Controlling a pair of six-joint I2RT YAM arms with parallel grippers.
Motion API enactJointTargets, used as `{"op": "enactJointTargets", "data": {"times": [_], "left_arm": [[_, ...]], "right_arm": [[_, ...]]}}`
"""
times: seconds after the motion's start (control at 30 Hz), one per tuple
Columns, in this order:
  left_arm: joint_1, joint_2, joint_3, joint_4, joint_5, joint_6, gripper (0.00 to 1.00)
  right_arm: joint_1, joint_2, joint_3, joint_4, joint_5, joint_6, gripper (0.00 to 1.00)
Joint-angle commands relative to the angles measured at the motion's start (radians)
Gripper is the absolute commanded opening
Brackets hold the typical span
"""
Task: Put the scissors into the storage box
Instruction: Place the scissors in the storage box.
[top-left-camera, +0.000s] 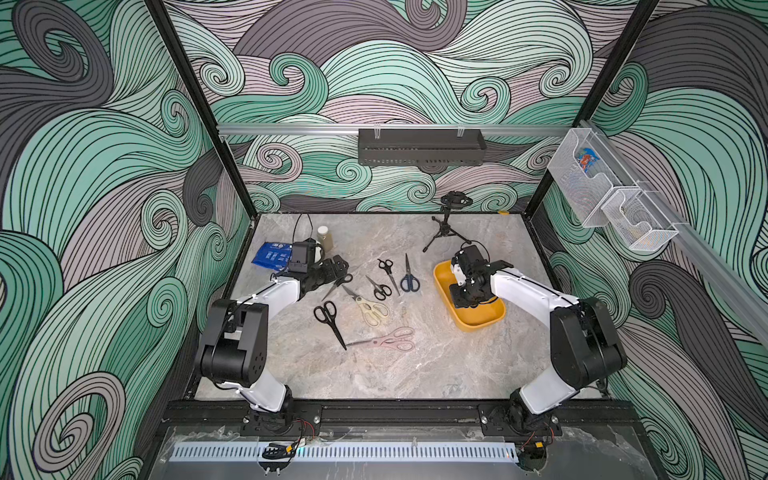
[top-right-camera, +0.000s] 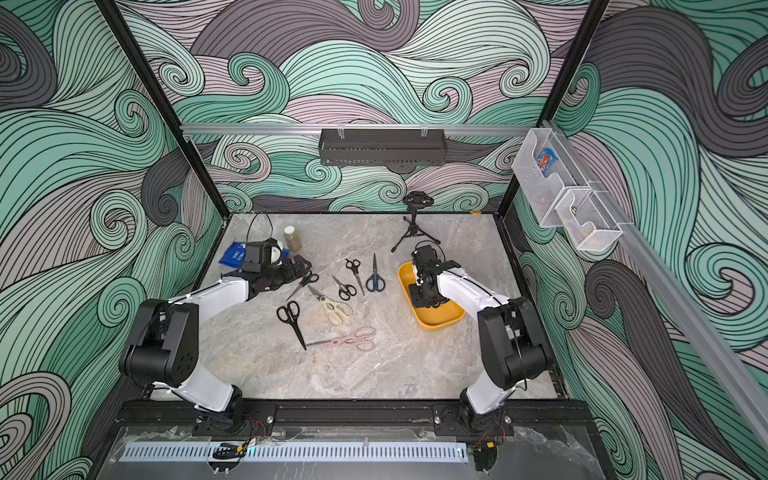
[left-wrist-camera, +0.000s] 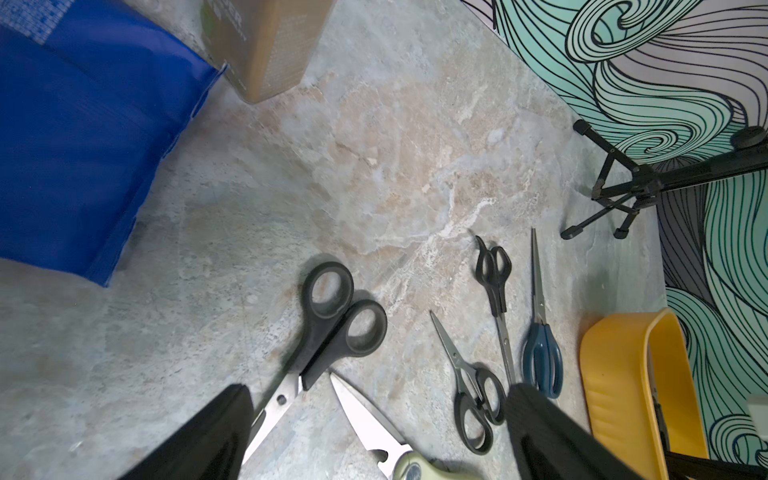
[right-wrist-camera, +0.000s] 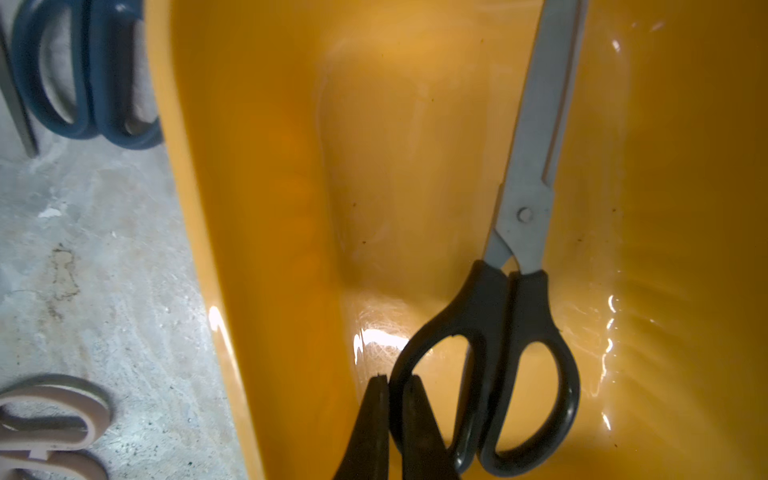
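The right gripper (right-wrist-camera: 397, 415) is pinched closed on one handle loop of the black-handled scissors (right-wrist-camera: 523, 232); that pair is inside the yellow storage box (right-wrist-camera: 249, 208), its blades running along the box's length; the box sits on the marble table (top-left-camera: 415, 374) on the robot's right; the left gripper (left-wrist-camera: 378, 390) hangs with its jaws spread wide above a second black pair (left-wrist-camera: 332, 324) and the blade of the cream kitchen pair (left-wrist-camera: 365, 419); loose on the table between the arms lie a blue-handled pair (top-left-camera: 409, 278), two small black pairs (top-left-camera: 386, 268), a large black pair (top-left-camera: 328, 318) and a pale pink pair (top-left-camera: 390, 339).
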Motion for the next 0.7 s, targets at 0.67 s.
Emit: {"op": "enactJointTargets", "data": {"times": [0.67], "left_arm": [[0.005,-0.005,0.003,0.005,0.014,-0.001,0.98]], "right_arm": [[0.0,-0.037,-0.029,0.061,0.041,0.073,0.36]]}}
